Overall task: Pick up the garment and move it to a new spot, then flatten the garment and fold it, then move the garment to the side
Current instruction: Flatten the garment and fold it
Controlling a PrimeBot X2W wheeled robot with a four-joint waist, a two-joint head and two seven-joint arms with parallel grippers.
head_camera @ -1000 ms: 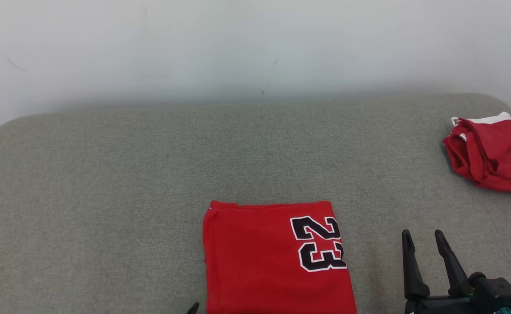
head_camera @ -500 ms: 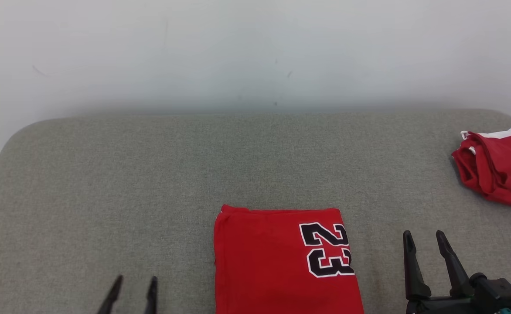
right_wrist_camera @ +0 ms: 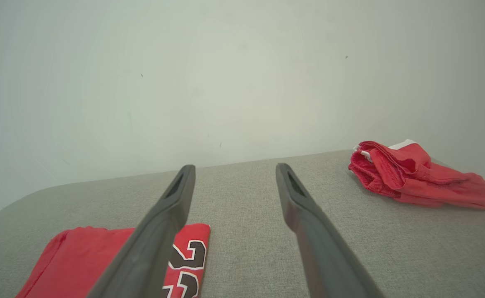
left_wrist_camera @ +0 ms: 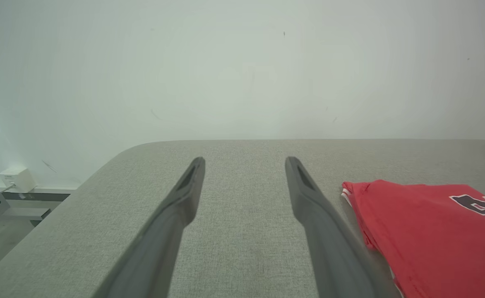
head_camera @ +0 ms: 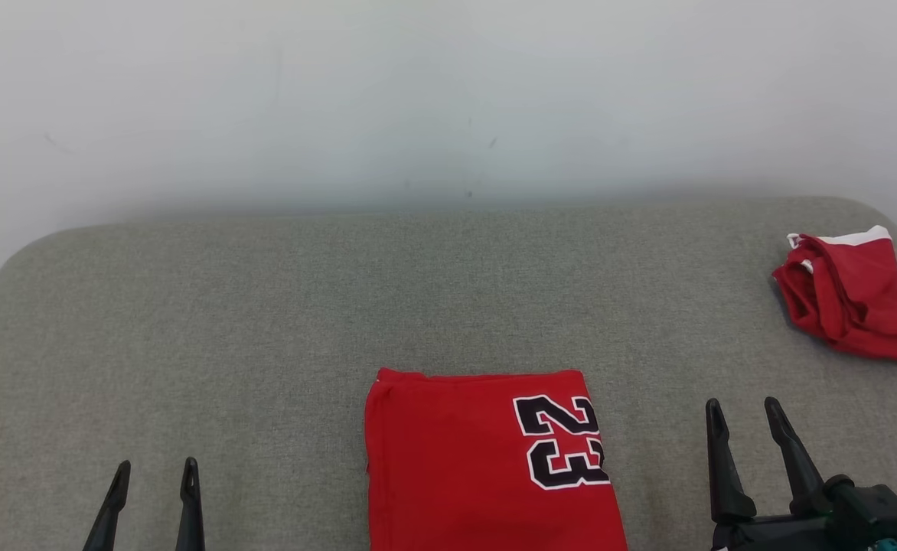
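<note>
Folded red garment (head_camera: 487, 467) is lying at 6 o'clock on grey surface (head_camera: 265, 306). Left claw (head_camera: 156, 468) at 7 and right claw (head_camera: 743, 404) at 5 are both gaping wide, gripping nothing. Crumpled red cloth (head_camera: 850, 295) is sitting at 3.

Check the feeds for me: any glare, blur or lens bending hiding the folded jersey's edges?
Head view: soft even light, no glare, folded jersey sharp, near end cut off by the frame. Left wrist view: left gripper soft up close, jersey edge clear. Right wrist view: right gripper hides part of the jersey; crumpled garment crisp.
</note>
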